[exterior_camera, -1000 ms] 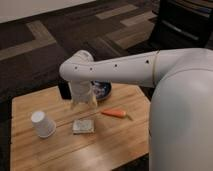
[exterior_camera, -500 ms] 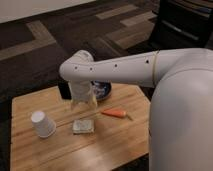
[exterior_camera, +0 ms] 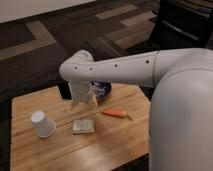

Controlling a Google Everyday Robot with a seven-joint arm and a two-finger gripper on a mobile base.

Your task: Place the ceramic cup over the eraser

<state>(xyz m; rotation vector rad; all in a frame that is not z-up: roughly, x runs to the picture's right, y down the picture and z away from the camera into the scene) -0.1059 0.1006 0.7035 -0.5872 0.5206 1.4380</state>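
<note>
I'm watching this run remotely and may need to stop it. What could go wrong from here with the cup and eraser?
The gripper hangs mid-table, apart from the ceramic cup at the left in view. If it swings across low, it might sweep the grey pad just in front of it. The eraser stands by the table's back edge, close beside the arm, so a misjudged placement could topple it or push it off.
</note>
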